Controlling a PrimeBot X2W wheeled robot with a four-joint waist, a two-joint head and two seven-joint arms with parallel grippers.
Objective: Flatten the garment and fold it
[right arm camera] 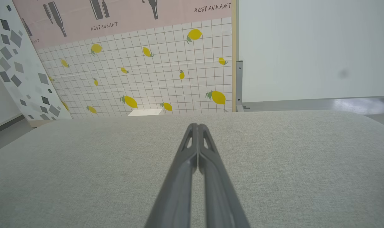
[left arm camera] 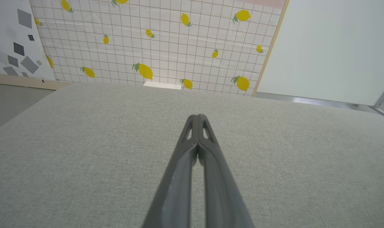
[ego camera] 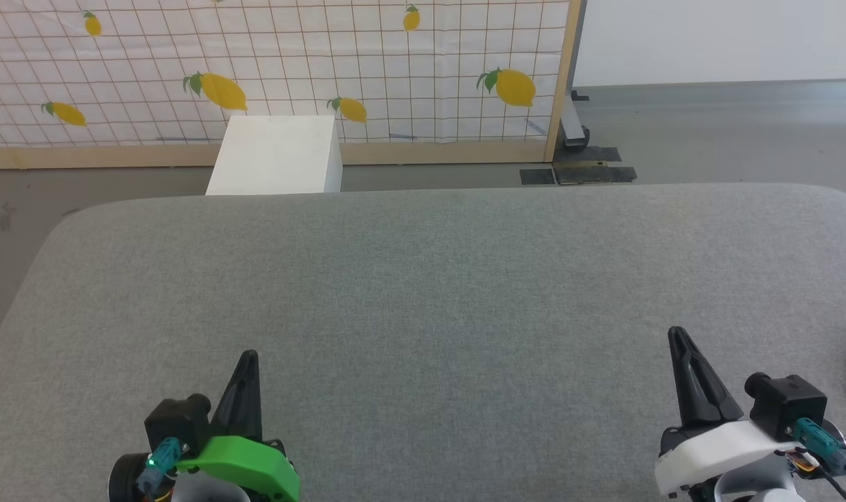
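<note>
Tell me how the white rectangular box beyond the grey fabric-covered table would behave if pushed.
The white rectangular box has flat faces and straight edges, so it would probably slide, not roll. Its crisp, unsagging shape suggests stiffness. Its base is hidden behind the grey fabric-covered table, so tipping and weight are uncertain.

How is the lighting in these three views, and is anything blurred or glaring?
Head view: soft, even light on the grey fabric surface, barely a shadow by the left hand or right hand. Left wrist view: the fingers go soft near the lens. Right wrist view: pale glare on the floor at right.
</note>
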